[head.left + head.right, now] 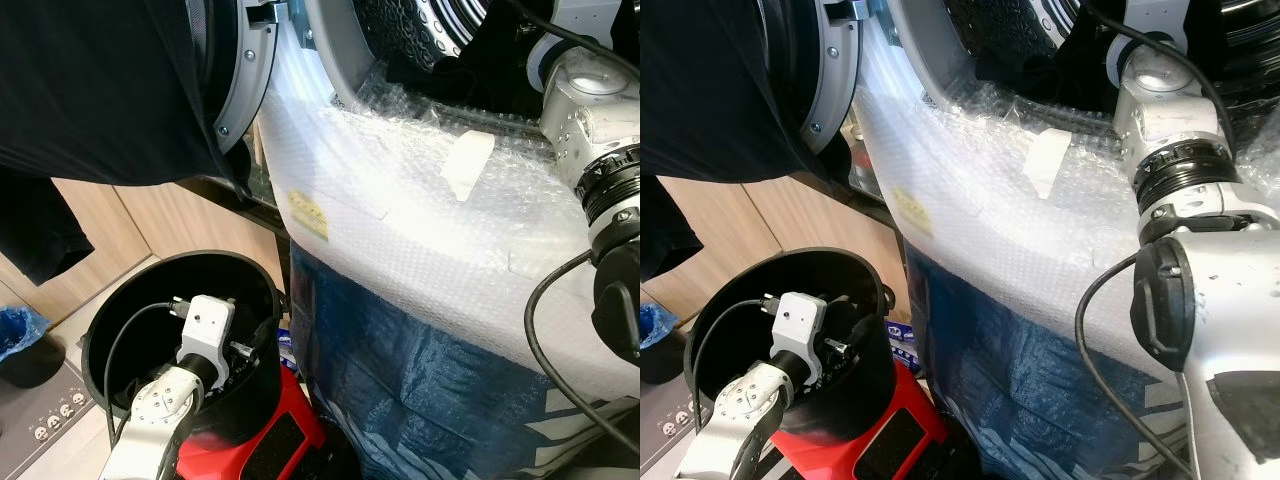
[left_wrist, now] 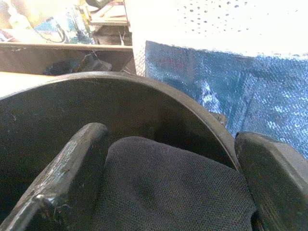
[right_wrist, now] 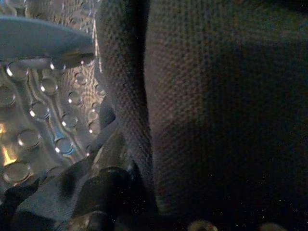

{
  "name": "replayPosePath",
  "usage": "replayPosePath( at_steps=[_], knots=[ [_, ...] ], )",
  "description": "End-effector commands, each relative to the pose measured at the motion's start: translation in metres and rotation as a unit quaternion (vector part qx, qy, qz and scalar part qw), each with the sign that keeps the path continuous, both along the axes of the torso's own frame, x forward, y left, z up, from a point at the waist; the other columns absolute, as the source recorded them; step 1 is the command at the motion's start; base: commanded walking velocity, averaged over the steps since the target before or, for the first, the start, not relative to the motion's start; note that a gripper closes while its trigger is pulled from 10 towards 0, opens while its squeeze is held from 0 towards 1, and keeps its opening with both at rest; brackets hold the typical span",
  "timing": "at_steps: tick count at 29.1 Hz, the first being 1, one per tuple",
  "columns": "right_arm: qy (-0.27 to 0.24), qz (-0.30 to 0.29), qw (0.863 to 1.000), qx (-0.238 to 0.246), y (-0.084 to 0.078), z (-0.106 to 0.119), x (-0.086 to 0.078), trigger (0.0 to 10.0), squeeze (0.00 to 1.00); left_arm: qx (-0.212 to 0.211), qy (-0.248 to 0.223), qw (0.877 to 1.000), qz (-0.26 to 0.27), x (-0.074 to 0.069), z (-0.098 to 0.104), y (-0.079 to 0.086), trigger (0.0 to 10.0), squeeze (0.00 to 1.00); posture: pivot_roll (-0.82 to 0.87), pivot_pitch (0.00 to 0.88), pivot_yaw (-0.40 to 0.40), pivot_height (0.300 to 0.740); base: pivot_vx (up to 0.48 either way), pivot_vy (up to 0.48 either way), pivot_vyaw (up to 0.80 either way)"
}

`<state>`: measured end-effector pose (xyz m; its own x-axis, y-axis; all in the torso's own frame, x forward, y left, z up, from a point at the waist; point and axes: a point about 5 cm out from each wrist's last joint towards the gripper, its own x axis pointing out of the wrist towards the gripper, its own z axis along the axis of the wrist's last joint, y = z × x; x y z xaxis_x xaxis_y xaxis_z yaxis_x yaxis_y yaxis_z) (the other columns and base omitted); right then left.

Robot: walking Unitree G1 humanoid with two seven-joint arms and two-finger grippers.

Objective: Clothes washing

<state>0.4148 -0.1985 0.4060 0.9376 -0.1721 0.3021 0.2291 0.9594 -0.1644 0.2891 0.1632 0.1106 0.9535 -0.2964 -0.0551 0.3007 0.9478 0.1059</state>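
Reaching down into the round black plastic laundry bucket, the left gripper has its two black fingers spread either side of a dark knitted garment lying inside, not clenched on it. Beyond stands the washing machine wrapped in white bubble wrap, its steel drum open. The right gripper is deep in that drum against more dark cloth; I cannot tell its finger state. Risk: a shallow grasp could drop the garment beside the bucket.
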Motion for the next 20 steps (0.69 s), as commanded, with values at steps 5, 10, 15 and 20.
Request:
replayPosePath(
  at_steps=[5, 10, 15, 20],
  knots=[
    [-0.028, -0.026, 0.999, -0.036, -0.003, 0.014, -0.005, 10.0, 1.00, 0.010, 0.008, 1.000, -0.004, 0.000, -0.002, -0.001, 10.0, 0.00, 0.14, 0.079, 0.084, 0.740, 0.000, 0.000, 0.00],
    [-0.079, -0.147, 0.976, -0.143, -0.016, 0.031, -0.015, 10.0, 1.00, 0.015, 0.003, 1.000, -0.015, 0.001, 0.000, -0.005, 10.0, 0.00, 0.14, 0.071, 0.084, 0.740, 0.000, 0.000, 0.00],
    [-0.116, -0.140, 0.979, -0.096, -0.017, 0.038, -0.019, 10.0, 1.00, 0.010, 0.005, 1.000, -0.015, -0.001, 0.000, -0.007, 10.0, 0.00, 0.15, 0.069, 0.083, 0.740, 0.000, 0.000, 0.00],
    [-0.045, -0.008, 0.998, -0.039, 0.008, 0.014, -0.004, 10.0, 1.00, 0.010, 0.006, 1.000, -0.016, -0.001, 0.000, -0.006, 10.0, 0.00, 0.14, 0.074, 0.086, 0.740, 0.000, 0.000, 0.00]
  ],
)
